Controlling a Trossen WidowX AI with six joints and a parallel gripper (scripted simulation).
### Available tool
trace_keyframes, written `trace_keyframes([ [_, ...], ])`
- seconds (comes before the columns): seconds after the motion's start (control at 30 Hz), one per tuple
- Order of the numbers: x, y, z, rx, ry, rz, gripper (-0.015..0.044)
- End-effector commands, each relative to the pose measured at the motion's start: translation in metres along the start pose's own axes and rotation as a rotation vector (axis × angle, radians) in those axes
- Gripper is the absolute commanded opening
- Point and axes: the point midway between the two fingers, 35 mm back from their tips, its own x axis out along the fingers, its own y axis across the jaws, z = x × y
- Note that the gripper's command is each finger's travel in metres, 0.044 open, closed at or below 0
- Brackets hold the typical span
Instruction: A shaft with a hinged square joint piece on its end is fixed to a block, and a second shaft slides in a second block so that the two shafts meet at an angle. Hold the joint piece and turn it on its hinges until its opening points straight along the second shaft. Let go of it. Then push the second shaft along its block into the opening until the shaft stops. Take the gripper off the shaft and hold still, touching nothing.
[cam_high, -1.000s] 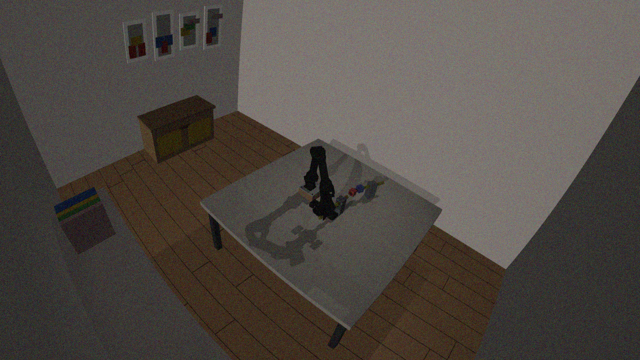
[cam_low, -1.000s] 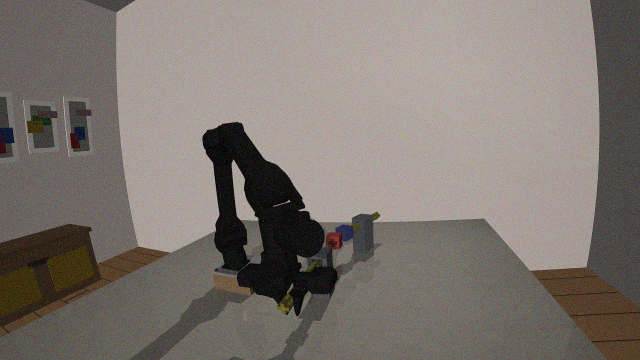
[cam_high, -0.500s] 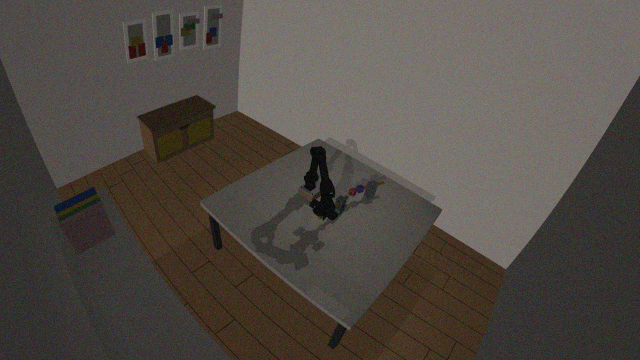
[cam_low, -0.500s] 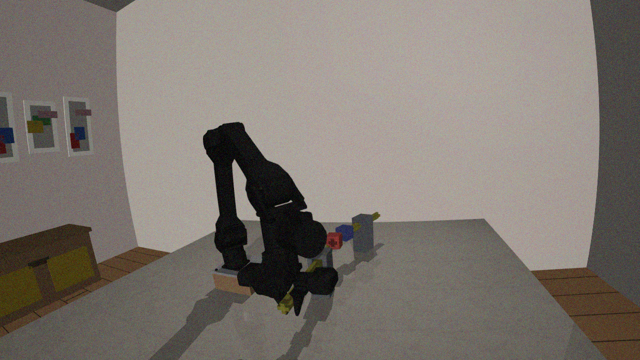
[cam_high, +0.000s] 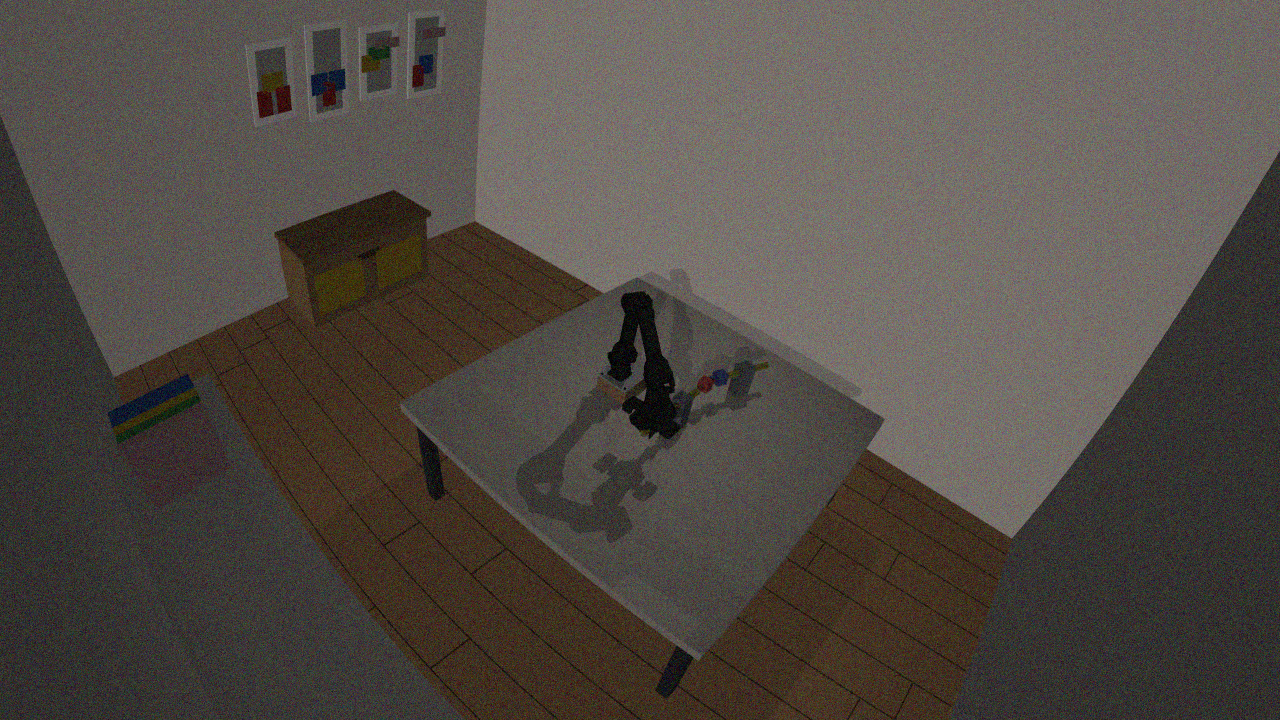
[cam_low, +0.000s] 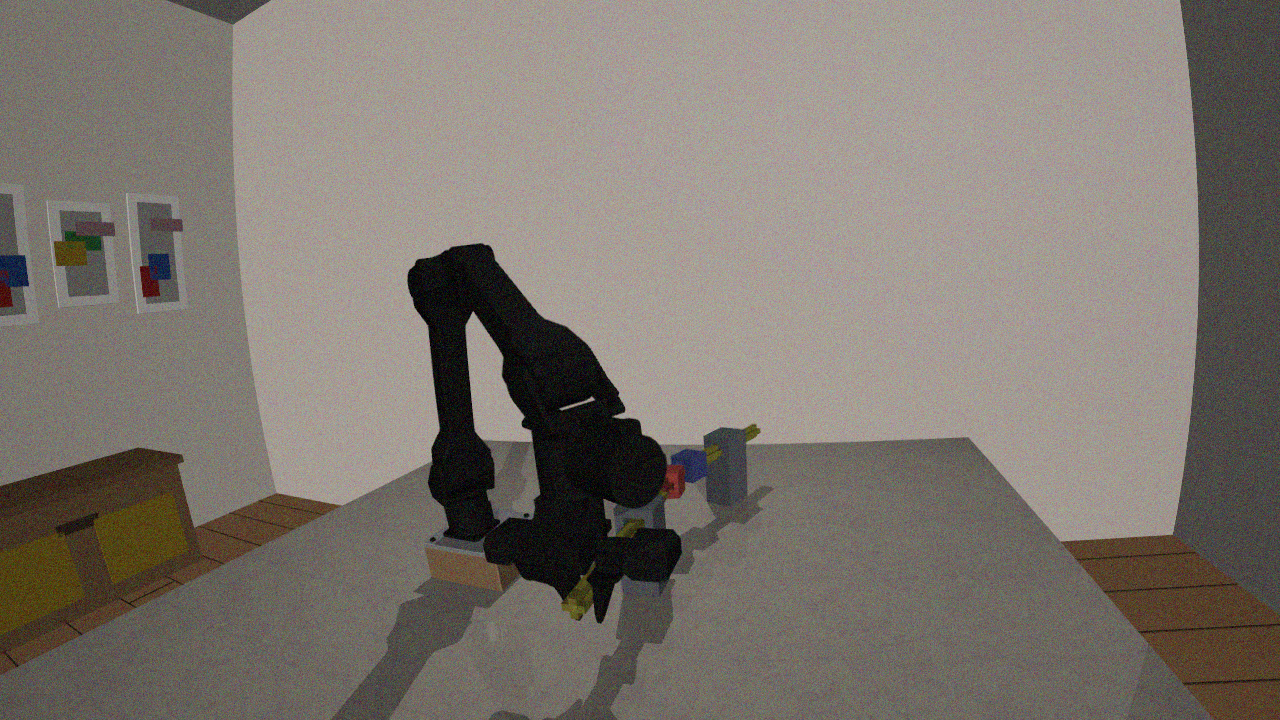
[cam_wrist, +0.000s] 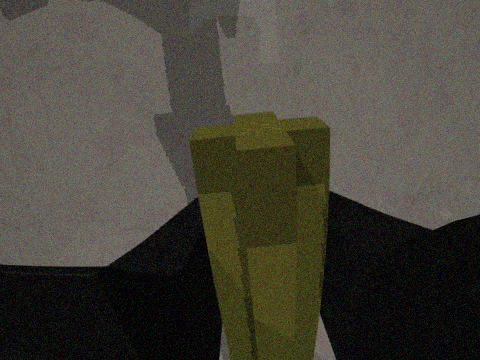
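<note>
The red joint piece (cam_high: 705, 384) (cam_low: 676, 481) sits beside a blue hinge part (cam_high: 720, 377) (cam_low: 689, 465) on the yellow first shaft (cam_high: 761, 365) (cam_low: 752, 431), which is held by the tall grey block (cam_high: 740, 383) (cam_low: 725, 470). The yellow second shaft (cam_high: 694, 391) (cam_low: 630, 527) (cam_wrist: 272, 300) passes through the nearer grey block (cam_high: 684, 409) (cam_low: 646, 514). My gripper (cam_low: 585, 591) (cam_wrist: 255, 196) is shut on this shaft near its outer end, on the side of the block away from the joint piece. The shaft's inner end reaches close to the red piece; the arm partly hides it, and I cannot tell whether it is inside.
The arm's base (cam_high: 615, 385) (cam_low: 465, 564) stands on the grey table (cam_high: 537, 402) (cam_low: 850, 582), left of the blocks in the exterior view. A wooden cabinet (cam_high: 353, 219) (cam_low: 93, 474) stands on the floor away from the table.
</note>
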Motion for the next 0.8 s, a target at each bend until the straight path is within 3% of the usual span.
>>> trace_keyframes([
  [0.0,0.000,0.000,-0.007,0.003,0.002,-0.002,0.0000],
  [0.77,0.000,0.000,-0.042,0.003,0.005,-0.004,0.0000],
])
